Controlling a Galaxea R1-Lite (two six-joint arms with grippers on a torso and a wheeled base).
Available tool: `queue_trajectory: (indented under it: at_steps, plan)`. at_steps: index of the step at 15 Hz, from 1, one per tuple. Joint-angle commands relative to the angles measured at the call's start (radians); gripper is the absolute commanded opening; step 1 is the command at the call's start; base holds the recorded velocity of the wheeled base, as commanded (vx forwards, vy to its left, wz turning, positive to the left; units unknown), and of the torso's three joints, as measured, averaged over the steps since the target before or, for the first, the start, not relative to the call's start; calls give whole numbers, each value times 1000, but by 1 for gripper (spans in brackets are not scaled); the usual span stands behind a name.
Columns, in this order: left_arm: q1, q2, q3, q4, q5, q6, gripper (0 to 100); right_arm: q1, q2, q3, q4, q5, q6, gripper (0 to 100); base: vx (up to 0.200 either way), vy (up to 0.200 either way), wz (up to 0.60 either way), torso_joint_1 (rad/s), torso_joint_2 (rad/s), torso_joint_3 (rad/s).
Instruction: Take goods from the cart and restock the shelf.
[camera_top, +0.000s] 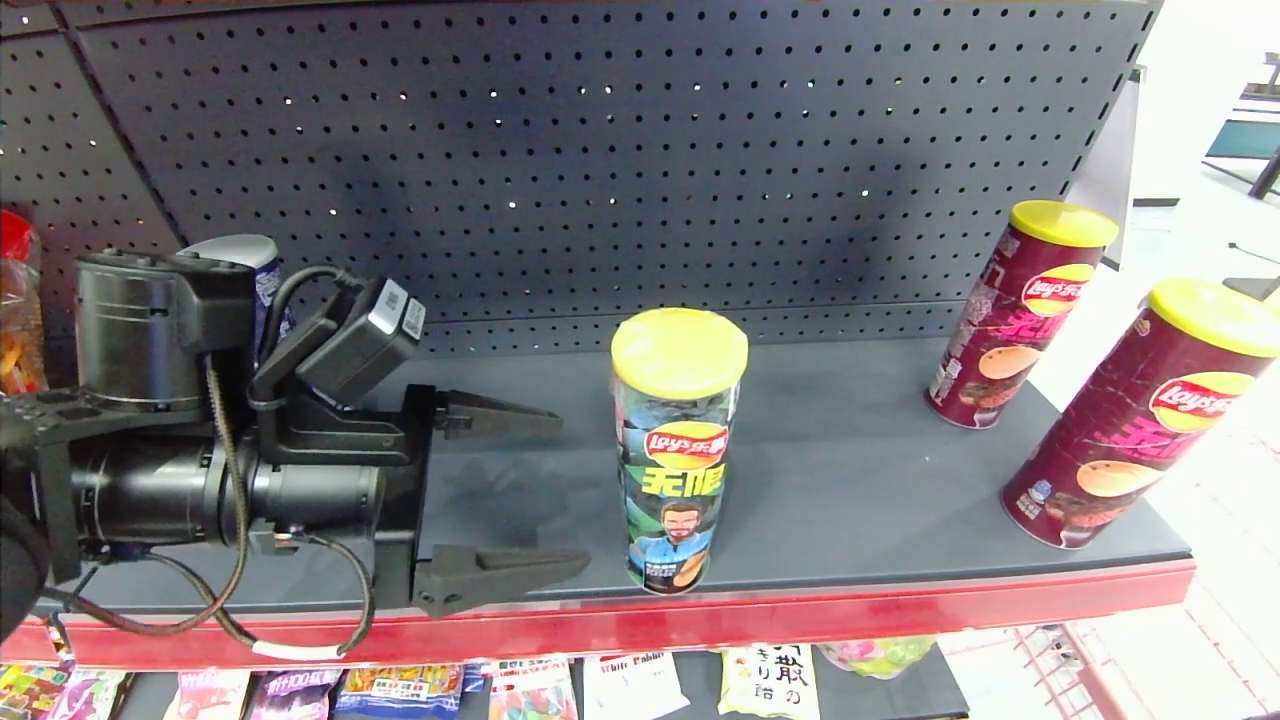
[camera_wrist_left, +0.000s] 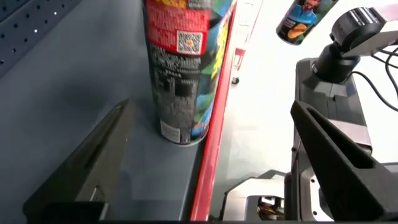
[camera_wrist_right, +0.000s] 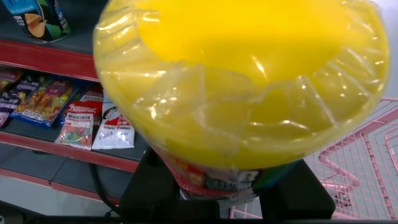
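A green and blue chip can (camera_top: 680, 450) with a yellow lid stands upright near the red front edge of the grey shelf (camera_top: 850, 470). My left gripper (camera_top: 575, 492) lies level over the shelf just left of that can, open, with nothing between its fingers. The left wrist view has the same can (camera_wrist_left: 183, 62) just ahead of the open left gripper (camera_wrist_left: 211, 112). My right gripper (camera_wrist_right: 224, 193) is shut on a second chip can (camera_wrist_right: 242, 81) with a yellow lid, held out in front of the shelves. The shelf can (camera_wrist_right: 40, 18) stands beyond it.
Two maroon chip cans (camera_top: 1020, 310) (camera_top: 1140, 420) stand at the shelf's right end. A silver-topped can (camera_top: 240, 255) is behind my left arm. Snack packets (camera_top: 630, 685) fill the lower shelf. A pink wire cart (camera_wrist_right: 373, 162) is to the right.
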Motion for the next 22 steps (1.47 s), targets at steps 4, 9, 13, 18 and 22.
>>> queue_trajectory:
  at_steps: [4, 9, 13, 18, 22]
  plan:
    - [57, -131, 118, 0, -2, -3, 100, 1, 0, 0, 2, 0, -2, 0, 0, 0, 0, 0, 0, 0]
    - [166, -347, 293, 0, 60, -6, 100, 37, 128, -87, 0, 68, -7, 0, 0, 0, 0, 0, 0, 0]
    - [188, -625, 432, 24, 279, -92, 100, 155, 419, -264, -11, 203, -7, 0, 0, 0, 0, 0, 0, 0]
    - [188, -864, 454, 273, 310, -106, 100, 246, 622, -340, -103, 207, -5, 0, 0, 0, 0, 0, 0, 0]
    - [188, -1021, 448, 434, 325, -114, 100, 283, 717, -405, -115, 243, -7, 0, 0, 0, 0, 0, 0, 0]
